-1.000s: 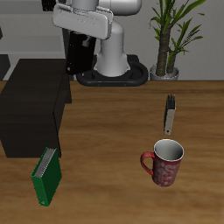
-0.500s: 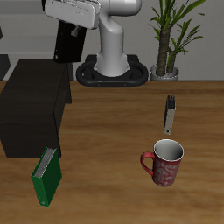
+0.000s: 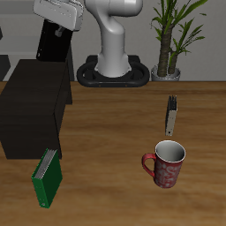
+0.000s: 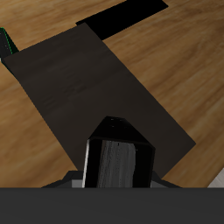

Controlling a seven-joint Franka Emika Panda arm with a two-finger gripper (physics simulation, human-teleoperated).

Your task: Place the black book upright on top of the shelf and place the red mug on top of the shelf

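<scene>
My gripper (image 3: 58, 26) is shut on the black book (image 3: 51, 42) and holds it upright in the air, high above the back part of the shelf (image 3: 31, 106). The wrist view shows the book's pale page edge (image 4: 121, 157) between the jaws, with the shelf's flat dark top (image 4: 96, 79) well below it. The red mug (image 3: 165, 164) stands upright on the table near the front edge, far from the gripper, with its handle facing the shelf side.
A thin grey book (image 3: 171, 113) stands upright behind the mug. A green book (image 3: 47, 177) stands upright in front of the shelf's front corner and also shows in the wrist view (image 4: 5, 39). A potted plant (image 3: 173, 35) stands beside the robot base (image 3: 113, 66).
The gripper has carried the black book up and sideways from in front of the robot base to a spot above the shelf. The mug and other books have not moved.
</scene>
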